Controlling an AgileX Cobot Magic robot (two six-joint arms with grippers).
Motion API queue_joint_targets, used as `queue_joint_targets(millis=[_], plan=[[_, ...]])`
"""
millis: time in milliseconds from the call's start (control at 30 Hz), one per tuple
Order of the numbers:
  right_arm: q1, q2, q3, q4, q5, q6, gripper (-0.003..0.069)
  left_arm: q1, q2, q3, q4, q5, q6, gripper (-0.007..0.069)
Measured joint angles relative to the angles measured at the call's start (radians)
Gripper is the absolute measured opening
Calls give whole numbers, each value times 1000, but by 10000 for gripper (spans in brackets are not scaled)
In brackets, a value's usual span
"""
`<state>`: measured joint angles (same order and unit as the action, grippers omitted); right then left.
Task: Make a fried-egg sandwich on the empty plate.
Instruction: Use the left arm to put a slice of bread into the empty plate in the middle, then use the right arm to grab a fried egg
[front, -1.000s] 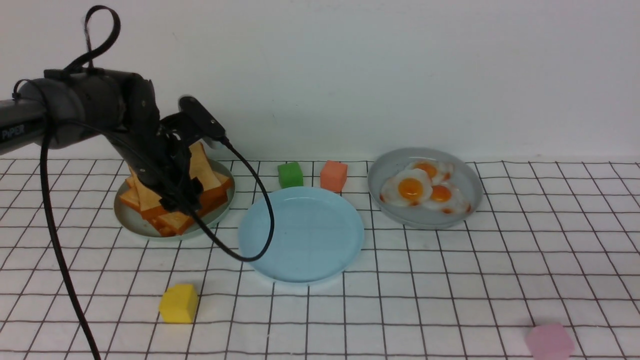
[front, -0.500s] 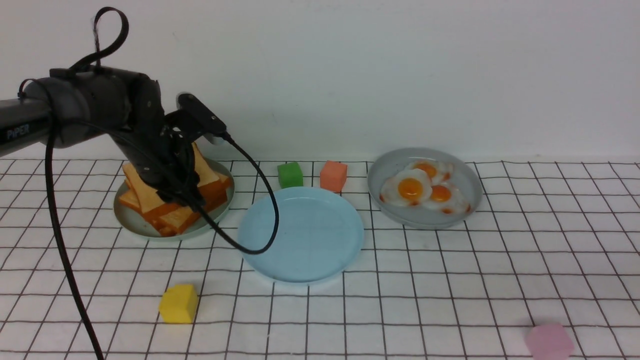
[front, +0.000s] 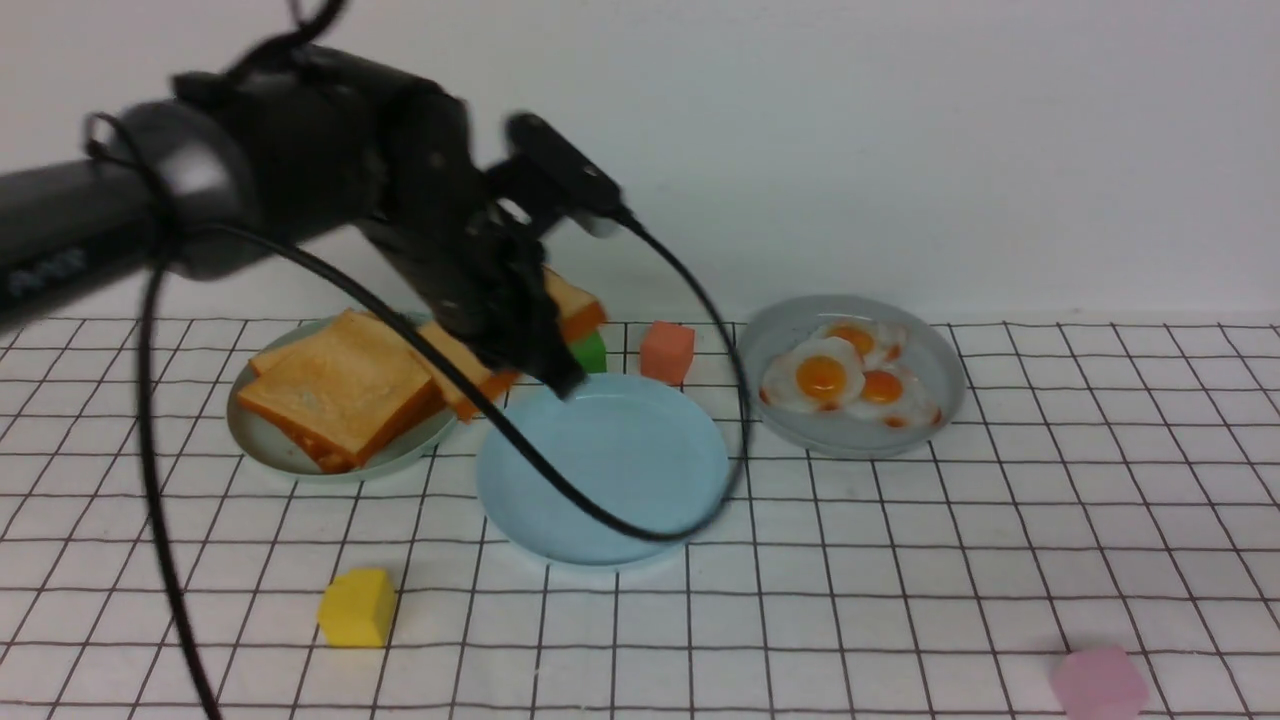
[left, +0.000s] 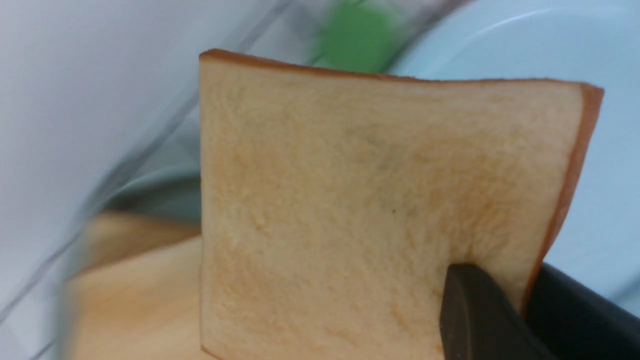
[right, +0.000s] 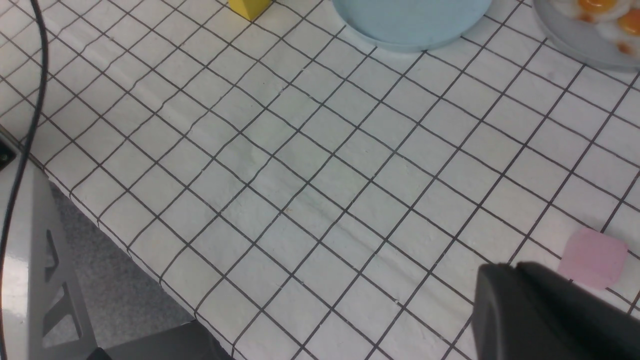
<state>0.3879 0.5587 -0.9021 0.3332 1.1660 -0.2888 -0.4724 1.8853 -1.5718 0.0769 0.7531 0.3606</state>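
My left gripper (front: 545, 355) is shut on one golden toast slice (front: 565, 308) and holds it in the air over the far left rim of the empty sky-blue plate (front: 610, 470). In the left wrist view the slice (left: 375, 200) is pinched near one corner by the gripper (left: 500, 280), with the blue plate (left: 550, 45) behind it. The other toast slices (front: 335, 385) lie on a grey-green plate (front: 250, 430) at the left. The fried egg (front: 822, 377) lies with two smaller eggs on the grey-green plate (front: 930, 420) at the right. My right gripper (right: 505, 272) is shut and empty above the front cloth.
A green cube (front: 592, 352) and a salmon cube (front: 667, 350) stand behind the blue plate. A yellow cube (front: 357, 606) sits front left, a pink cube (front: 1098, 682) front right. The left arm's black cable (front: 620, 525) hangs across the blue plate. The table edge (right: 125, 250) shows in the right wrist view.
My left gripper has lifted one toast slice off the stack and swung right to the blue plate's far left rim. The remaining slices have settled flat on their plate.
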Motion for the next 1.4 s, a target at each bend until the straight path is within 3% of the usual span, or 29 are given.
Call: queue_joint_targets(millis=[167, 433, 533, 567, 600, 667, 733, 833, 967, 1067, 1200, 1400], plan=[[0, 0, 0, 0, 0, 0, 57, -106, 74, 1, 20, -31, -47, 97], [0, 0, 0, -8, 10, 0, 62, -117, 161, 6, 60, -40, -51, 124], [0, 0, 0, -8, 9, 0, 64, -117, 165, 6, 53, -42, -51, 242], [0, 0, 0, -8, 9, 0, 64, -117, 165, 6, 52, -42, -51, 251], [0, 0, 0, -8, 8, 0, 66, -117, 164, 6, 48, -44, -51, 329], [0, 0, 0, -8, 4, 0, 67, -117, 163, 6, 43, -43, -51, 372], [0, 7, 0, -8, -4, 21, 70, -117, 152, 6, 15, -23, -52, 468], [0, 40, 0, -8, -34, 64, 71, -125, 109, 8, -9, 0, -63, 496], [0, 142, 0, -8, -107, 91, 75, -157, -32, 10, -16, 15, -182, 412], [0, 289, -1, -24, -216, 98, 81, -189, -226, 10, -25, 67, -319, 190], [-6, 506, -66, -70, -309, 100, 83, -197, -428, 28, -30, 147, -409, -13], [-92, 843, -269, -65, -320, 100, 88, -197, -743, 287, -62, 126, -420, -13]])
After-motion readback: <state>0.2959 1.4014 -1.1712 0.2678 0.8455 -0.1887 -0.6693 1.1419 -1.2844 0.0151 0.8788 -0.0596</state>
